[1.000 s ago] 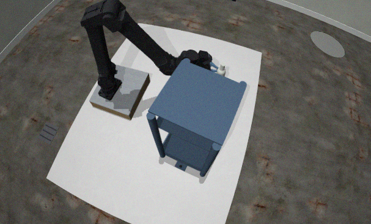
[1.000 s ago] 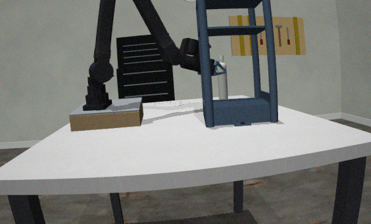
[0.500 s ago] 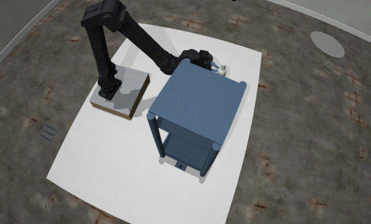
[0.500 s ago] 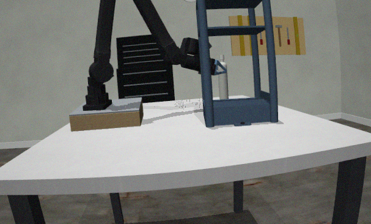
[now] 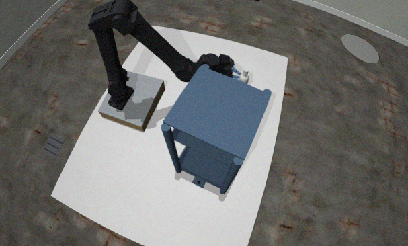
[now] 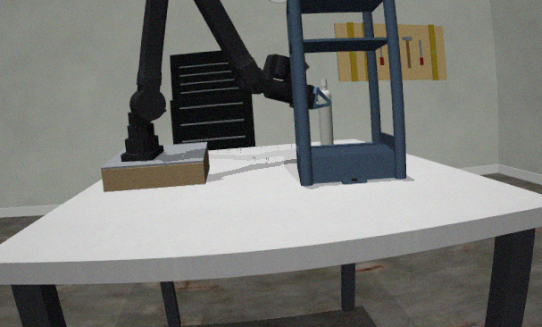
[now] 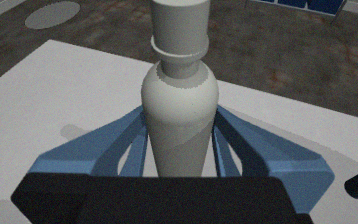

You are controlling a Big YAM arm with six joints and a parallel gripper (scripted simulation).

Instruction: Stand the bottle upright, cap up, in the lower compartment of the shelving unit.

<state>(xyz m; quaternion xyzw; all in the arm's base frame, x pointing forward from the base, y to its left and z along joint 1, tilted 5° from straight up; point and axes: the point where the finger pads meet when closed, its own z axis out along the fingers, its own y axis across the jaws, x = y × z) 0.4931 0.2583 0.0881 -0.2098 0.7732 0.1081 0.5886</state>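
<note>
The bottle [image 5: 244, 76] [image 6: 325, 117] [image 7: 180, 100] is off-white with a narrow neck and a cap on top, and it is upright. My gripper [image 5: 238, 73] [image 6: 321, 99] [image 7: 179, 111] is shut on its body, one blue finger on each side. The bottle is at the far side of the blue shelving unit [image 5: 217, 111] [image 6: 303, 116], outside its frame, near the table's back edge. The exterior view shows it through the open frame, with its bottom end hidden behind the lower compartment's wall [image 6: 351, 163]. The lower compartment's floor [image 5: 204, 165] shows under the top shelf.
The arm's base stands on a grey-topped block [image 5: 136, 107] [image 6: 154, 171] left of the shelving unit. The four posts and the middle shelf [image 6: 344, 45] bound the compartments. The white table [image 5: 119, 185] [image 6: 248, 223] ends close behind the bottle. A black cabinet [image 6: 210, 98] stands beyond the table.
</note>
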